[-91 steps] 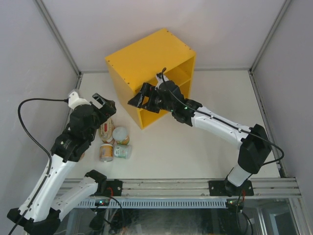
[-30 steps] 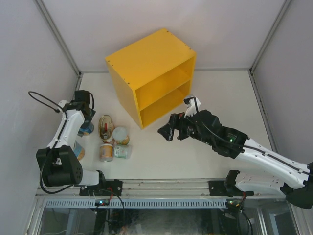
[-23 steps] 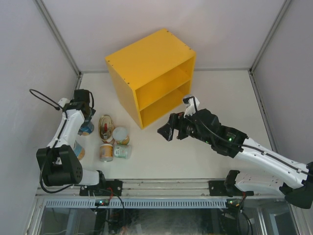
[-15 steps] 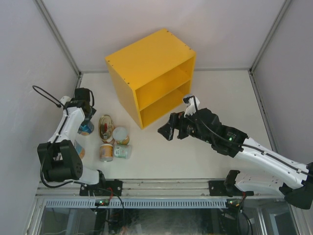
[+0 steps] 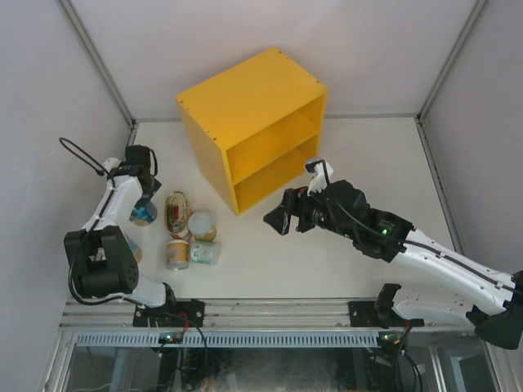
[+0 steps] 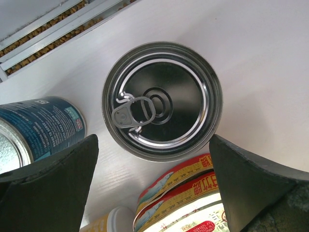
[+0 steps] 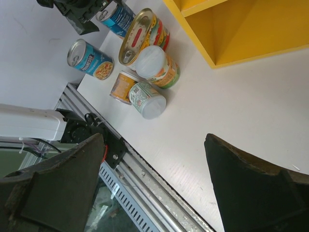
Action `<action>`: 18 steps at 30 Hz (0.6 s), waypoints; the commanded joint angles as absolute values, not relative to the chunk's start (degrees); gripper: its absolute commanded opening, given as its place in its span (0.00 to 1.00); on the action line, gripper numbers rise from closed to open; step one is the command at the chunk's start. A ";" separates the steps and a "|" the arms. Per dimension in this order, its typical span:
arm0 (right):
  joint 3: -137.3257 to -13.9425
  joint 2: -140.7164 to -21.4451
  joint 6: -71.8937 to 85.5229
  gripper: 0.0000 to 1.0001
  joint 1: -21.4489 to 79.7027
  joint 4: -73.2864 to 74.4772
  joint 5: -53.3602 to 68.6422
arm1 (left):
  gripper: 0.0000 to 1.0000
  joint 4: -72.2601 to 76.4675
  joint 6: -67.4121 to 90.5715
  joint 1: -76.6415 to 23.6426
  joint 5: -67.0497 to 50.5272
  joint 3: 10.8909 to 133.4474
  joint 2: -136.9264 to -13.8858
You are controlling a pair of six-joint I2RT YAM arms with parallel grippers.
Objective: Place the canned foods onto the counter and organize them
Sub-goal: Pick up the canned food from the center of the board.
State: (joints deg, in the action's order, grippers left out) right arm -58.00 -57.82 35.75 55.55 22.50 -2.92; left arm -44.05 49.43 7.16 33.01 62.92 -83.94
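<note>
Right claw [image 5: 274, 220] withdrawn from counter [image 5: 245, 102], apart | left claw [image 6: 152, 145] apart over upright can [image 6: 161, 99] | oval tin [image 6: 183, 203] adjacent

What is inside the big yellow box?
An inner shelf splits the yellow box into two bays. What shows of them is bare yellow, with nothing stored. Its own top hides their back parts, so those cannot be checked.

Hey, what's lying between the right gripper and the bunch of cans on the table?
Nothing. Only bare white table separates the right gripper from the cans, as the top external view shows. The right wrist view agrees.
</note>
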 commanded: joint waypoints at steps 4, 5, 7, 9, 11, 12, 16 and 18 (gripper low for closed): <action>-57.58 -57.87 34.61 0.85 55.10 19.86 -2.38 | 1.00 -42.36 46.42 8.20 34.60 68.80 -86.13; -57.57 -57.99 34.55 0.85 55.08 19.86 -2.31 | 1.00 -42.37 46.10 8.30 34.58 69.12 -86.35; -57.50 -58.13 34.60 0.85 54.94 19.78 -2.06 | 1.00 -42.12 45.29 8.54 34.63 69.43 -86.81; -57.48 -58.33 34.51 0.85 54.82 19.65 -1.75 | 1.00 -41.73 44.57 8.68 34.63 69.59 -87.12; -57.48 -58.52 34.50 0.85 54.70 19.58 -1.46 | 1.00 -41.51 43.86 8.95 34.42 69.59 -87.53; -57.48 -58.60 34.44 0.85 54.58 19.52 -1.35 | 1.00 -41.42 43.67 9.04 34.31 69.59 -87.68; -57.47 -59.04 34.31 0.85 53.78 19.25 -0.35 | 1.00 -40.92 42.79 9.60 33.61 69.60 -88.24; -57.52 -59.24 34.27 0.85 53.38 19.10 0.01 | 1.00 -40.59 42.30 9.79 33.35 69.76 -88.56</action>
